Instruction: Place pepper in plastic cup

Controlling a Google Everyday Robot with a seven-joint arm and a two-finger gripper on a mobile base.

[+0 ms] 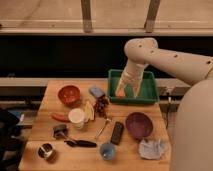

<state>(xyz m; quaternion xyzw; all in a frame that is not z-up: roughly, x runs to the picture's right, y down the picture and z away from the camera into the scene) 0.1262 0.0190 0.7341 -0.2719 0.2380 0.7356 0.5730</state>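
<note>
At the near edge of the wooden table (129,159) stands the plastic cup (107,150), light blue with a darker inside, upright. To its left, near the table's corner, is a shiny metal tin (46,150), and to its right lies a crumpled pale cloth (151,148). Just behind the cup a black utensil (80,143) lies flat on the left and a black remote (117,133) lies at an angle, with a purple bowl (138,125) to the remote's right and a metal spoon (103,127) to its left. Farther back on the left side lies the pepper (60,117) — slim, red-orange, flat on the wood just beside a cream-white cup (76,116) and well apart from the plastic cup. Next to the cream cup are a yellow item (89,110) and a dark red cluster like grapes (101,106). Behind these sit an orange-red bowl (69,95) and a small blue sponge (96,91). At the far right of the table is a green tray (151,90); the gripper (128,92) hangs above it from the white arm (170,62), with a small orange item (120,91) right at its left side. The tool is partly open — it is well away from the pepper.
</note>
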